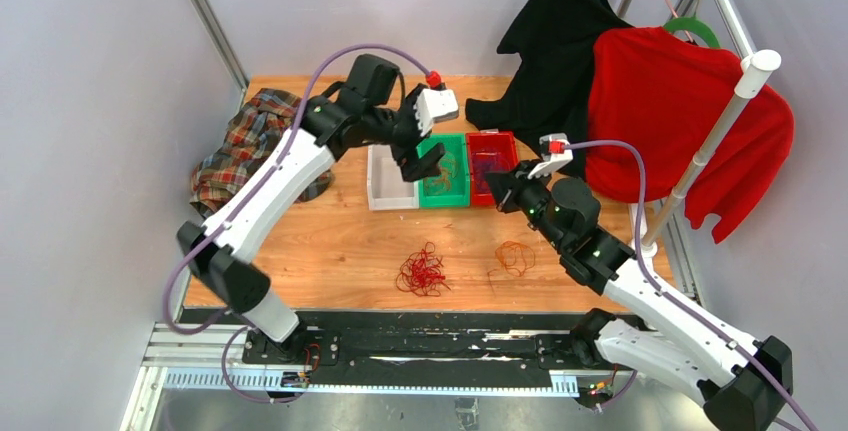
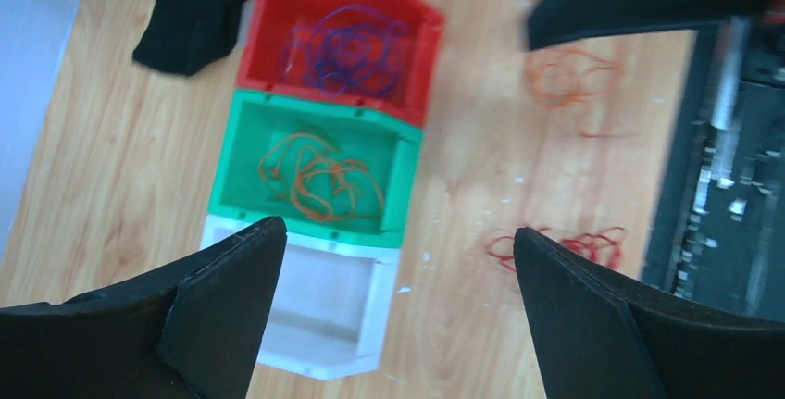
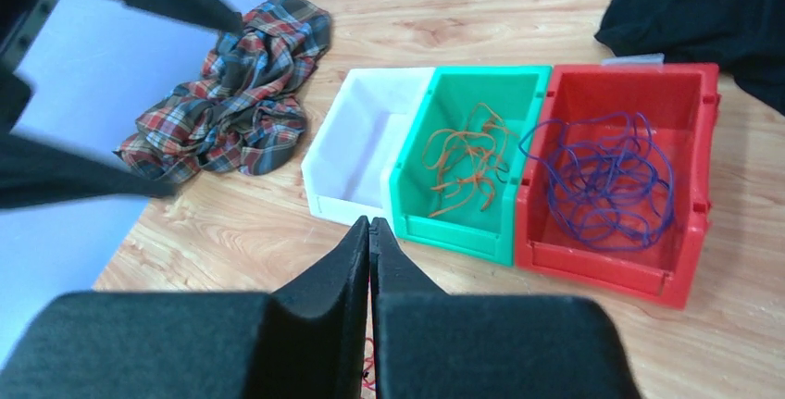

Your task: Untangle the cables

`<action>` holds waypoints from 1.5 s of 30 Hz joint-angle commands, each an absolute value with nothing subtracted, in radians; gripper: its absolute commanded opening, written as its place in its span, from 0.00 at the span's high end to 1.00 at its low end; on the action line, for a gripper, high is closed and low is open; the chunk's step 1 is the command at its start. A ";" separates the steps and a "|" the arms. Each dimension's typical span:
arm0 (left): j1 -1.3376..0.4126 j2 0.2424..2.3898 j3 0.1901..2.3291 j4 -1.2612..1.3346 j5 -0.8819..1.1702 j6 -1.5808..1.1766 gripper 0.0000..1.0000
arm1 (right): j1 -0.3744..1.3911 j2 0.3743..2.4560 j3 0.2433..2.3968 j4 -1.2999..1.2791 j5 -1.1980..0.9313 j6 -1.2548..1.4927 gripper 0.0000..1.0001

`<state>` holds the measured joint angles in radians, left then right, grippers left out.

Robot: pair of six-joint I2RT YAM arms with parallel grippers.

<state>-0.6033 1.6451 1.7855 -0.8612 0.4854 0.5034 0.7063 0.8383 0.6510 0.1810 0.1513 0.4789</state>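
- Nearest you: red cables (image 1: 422, 273) bunched on the surface (image 1: 330, 241), with the loose orange cables (image 1: 512, 257) just beside them. Neither is sorted yet. The red bunch looks knotted, so a deep grab likely lifts the whole clump.
- Right gripper (image 3: 370, 225): pressed fully shut, with nothing seen between the jaws. A strand this thin could be pinched there and you wouldn't see it.
- Bins: white bin (image 3: 342, 206), green bin (image 3: 454, 234) holding the binned orange cables (image 3: 463, 163), red bin (image 3: 592, 265) holding purple cables (image 3: 602, 177).
- Left gripper (image 2: 398, 234): spread wide and empty, above the green bin. If you drop lower, a finger may hook the sorted strands and drag them out, or shove the light bins.
- Hidden: your left fingers cover part of the white bin's floor. In the right wrist view, the right fingers hide most of the red bunch.
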 commanded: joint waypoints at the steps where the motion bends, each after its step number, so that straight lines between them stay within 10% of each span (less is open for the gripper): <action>1: -0.639 1.572 1.687 -0.948 0.621 0.535 0.02 | 0.689 0.863 0.730 0.131 0.118 0.433 0.95; 10: -0.643 1.582 1.713 -0.984 0.547 0.526 0.02 | 0.686 0.938 0.634 -0.301 0.426 0.549 0.34; 18: -0.643 1.561 1.690 -0.988 0.553 0.537 0.02 | 0.685 0.942 0.442 -0.308 0.377 0.671 0.31; 23: -0.644 1.557 1.687 -0.988 0.571 0.522 0.02 | 0.660 1.050 0.389 -0.125 0.316 0.631 0.43; 29: -0.643 1.551 1.683 -0.988 0.581 0.508 0.02 | 0.647 1.059 0.445 -0.051 0.217 0.542 0.98; 45: -0.753 1.565 1.648 -0.989 0.709 0.509 0.01 | 0.724 0.881 0.708 -0.119 -0.169 0.431 0.99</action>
<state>-0.7189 1.5738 1.6245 -0.9886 0.6731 0.4904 0.6769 0.8474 0.6323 -0.0685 -0.0620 0.4767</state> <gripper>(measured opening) 0.992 0.017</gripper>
